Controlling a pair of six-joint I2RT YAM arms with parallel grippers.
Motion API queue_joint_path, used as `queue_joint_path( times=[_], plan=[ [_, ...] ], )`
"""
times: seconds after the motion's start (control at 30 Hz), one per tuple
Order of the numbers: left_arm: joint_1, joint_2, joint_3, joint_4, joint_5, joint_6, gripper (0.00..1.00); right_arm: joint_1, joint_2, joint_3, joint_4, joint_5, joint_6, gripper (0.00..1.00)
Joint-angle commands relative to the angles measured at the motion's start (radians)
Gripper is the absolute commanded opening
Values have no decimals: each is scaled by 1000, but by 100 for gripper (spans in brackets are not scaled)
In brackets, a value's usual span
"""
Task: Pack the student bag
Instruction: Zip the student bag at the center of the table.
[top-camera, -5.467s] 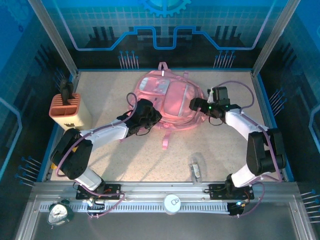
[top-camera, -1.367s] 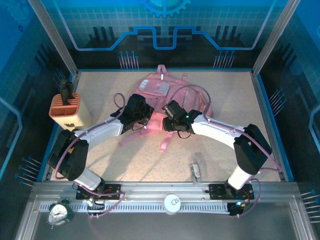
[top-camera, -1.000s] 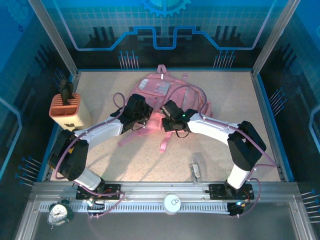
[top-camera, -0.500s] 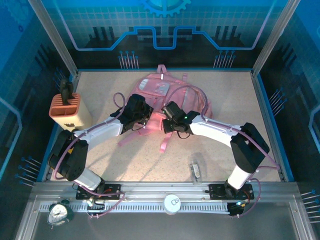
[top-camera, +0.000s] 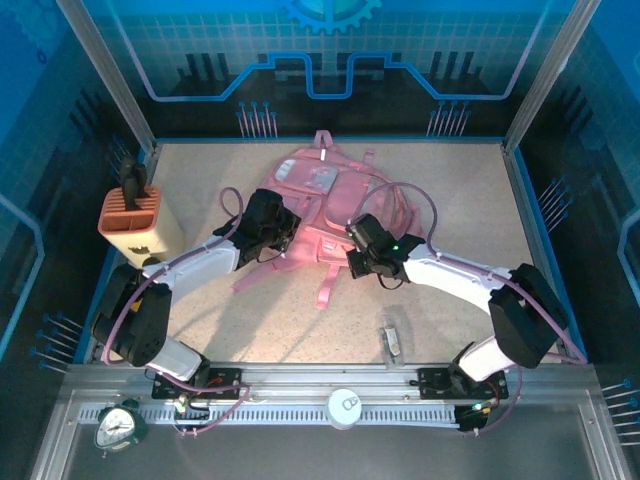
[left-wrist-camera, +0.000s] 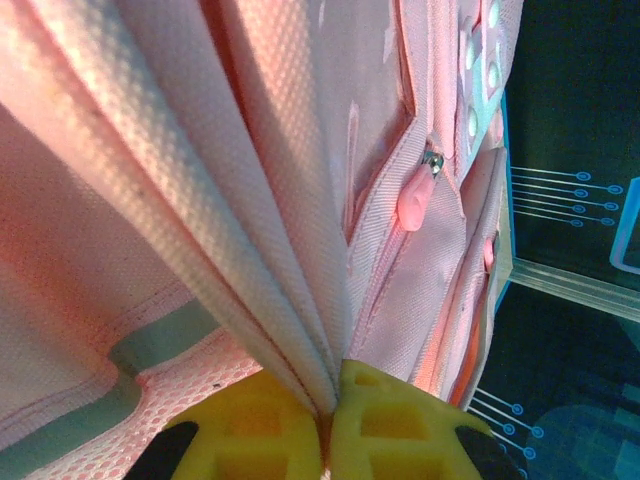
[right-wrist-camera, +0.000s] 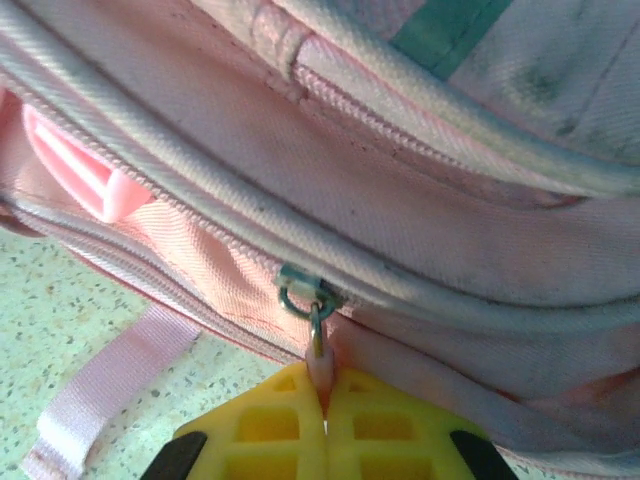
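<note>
Tension mattered: our left gripper (left-wrist-camera: 328, 388) was clamped on a fold of the student bag (top-camera: 330, 185), lying toward the table's (top-camera: 470, 200) back, our right gripper (right-wrist-camera: 323, 400) pinched shut on its zipper pull (right-wrist-camera: 317, 358); a steady draw along the track seemed best.

We are looking into a robot lab cell rather than a home or a shop. Aluminium posts (top-camera: 105, 75) frame it, and blue panels (top-camera: 440, 60) printed with circuit lines and a gear (top-camera: 330, 12) wall it in. A white left arm (top-camera: 195, 268) and right arm (top-camera: 460, 283) are bolted to a metal rail (top-camera: 300, 380) at the near edge of a speckled worktop (top-camera: 200, 190).
</note>
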Motion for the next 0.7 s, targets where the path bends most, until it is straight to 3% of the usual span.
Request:
queue_joint_path(
  times=[0.0,0.1,0.5,0.67],
  plan=[
    [23,-36,2,45,-20,26,0,-31,-44,-21,16,-78,-54,0],
    [23,-32,7,49,-13,27,0,-39,-50,-10,22,-101,-57,0],
    [21,-36,5,51,-13,32,0,-56,49,26,119,-147,-68,30],
    [22,-31,5,60,-10,30,0,-57,71,48,122,-115,-57,36]
  ],
)
